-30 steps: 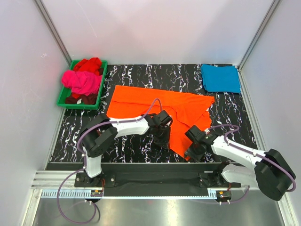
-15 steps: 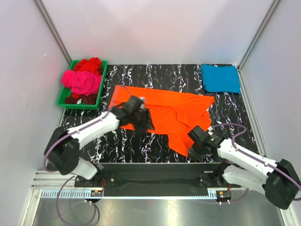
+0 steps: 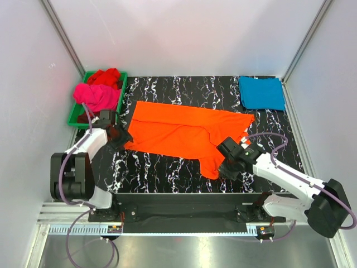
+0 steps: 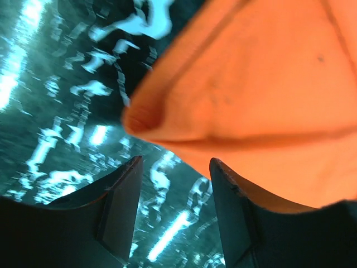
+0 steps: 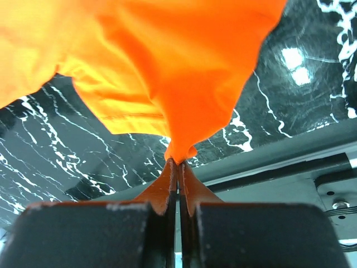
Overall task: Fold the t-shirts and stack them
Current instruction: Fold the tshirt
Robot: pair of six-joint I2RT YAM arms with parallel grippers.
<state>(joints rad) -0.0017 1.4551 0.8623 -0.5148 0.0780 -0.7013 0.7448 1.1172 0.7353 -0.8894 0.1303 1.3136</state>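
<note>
Right gripper (image 5: 178,167) pinches the orange t-shirt (image 3: 178,131); left gripper (image 4: 175,204) gapes, empty.

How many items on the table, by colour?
orange t-shirt: 1
teal-blue t-shirt: 1
magenta-pink t-shirt: 1
red t-shirt: 1
green tray: 1
Total: 5 (4 shirts, 1 tray). The dark red cloth at the tray's near end may be part of the red one; cannot tell.
</note>
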